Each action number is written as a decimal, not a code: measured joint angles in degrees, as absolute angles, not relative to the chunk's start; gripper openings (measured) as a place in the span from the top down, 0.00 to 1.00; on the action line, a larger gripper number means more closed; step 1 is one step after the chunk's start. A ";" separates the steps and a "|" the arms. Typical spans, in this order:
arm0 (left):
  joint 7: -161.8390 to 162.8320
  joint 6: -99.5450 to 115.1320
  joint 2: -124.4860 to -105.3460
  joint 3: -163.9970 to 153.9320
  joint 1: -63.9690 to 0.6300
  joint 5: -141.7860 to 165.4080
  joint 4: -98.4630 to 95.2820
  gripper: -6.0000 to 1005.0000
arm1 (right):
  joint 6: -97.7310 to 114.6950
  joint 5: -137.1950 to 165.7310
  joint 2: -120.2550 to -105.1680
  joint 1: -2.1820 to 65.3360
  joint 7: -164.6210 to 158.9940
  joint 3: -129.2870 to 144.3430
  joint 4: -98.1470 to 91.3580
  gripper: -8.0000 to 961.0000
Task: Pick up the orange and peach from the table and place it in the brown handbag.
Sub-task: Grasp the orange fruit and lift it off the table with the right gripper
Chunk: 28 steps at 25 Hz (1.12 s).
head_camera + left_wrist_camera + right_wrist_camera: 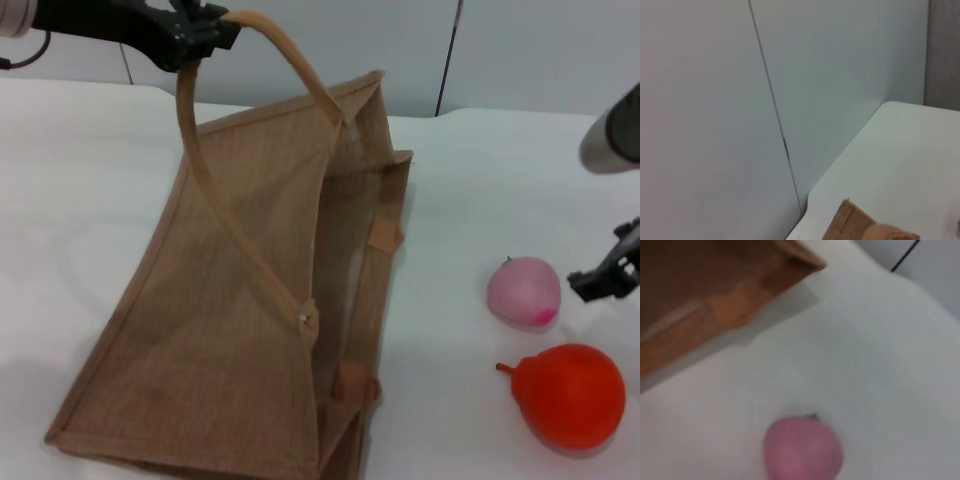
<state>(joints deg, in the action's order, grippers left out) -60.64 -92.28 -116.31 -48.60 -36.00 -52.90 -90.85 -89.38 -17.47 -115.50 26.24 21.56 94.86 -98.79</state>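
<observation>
The brown handbag [240, 330] lies on its side in the middle of the white table with its mouth open toward the right. My left gripper [200, 32] is shut on the top of one handle [290, 60] and holds it up above the bag. The peach [523, 291] lies on the table to the right of the bag. The orange [572, 394] lies just in front of the peach. My right gripper [606, 277] hovers close beside the peach, on its right. The right wrist view shows the peach [802, 450] below and a corner of the bag [715, 295].
The white table [80, 200] reaches back to a grey panelled wall [520, 50]. The left wrist view shows that wall [715, 100], the table's far edge [880, 150] and a bit of the bag [850, 222].
</observation>
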 joint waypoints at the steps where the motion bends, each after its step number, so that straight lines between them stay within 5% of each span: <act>1: -60.64 -92.28 -116.30 -48.60 -35.99 -52.56 -90.85 0.87 | -90.63 -17.77 -115.50 26.53 21.51 95.24 -99.35 0.21; 28: -60.70 -91.39 -116.09 -48.60 -35.68 -48.78 -87.82 0.87 | -106.55 -22.94 -115.48 31.11 17.87 101.86 -99.99 0.21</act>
<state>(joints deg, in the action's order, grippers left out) -60.70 -91.39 -116.09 -48.60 -35.68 -48.78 -87.82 -106.56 -22.94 -115.48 31.11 17.87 101.86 -99.99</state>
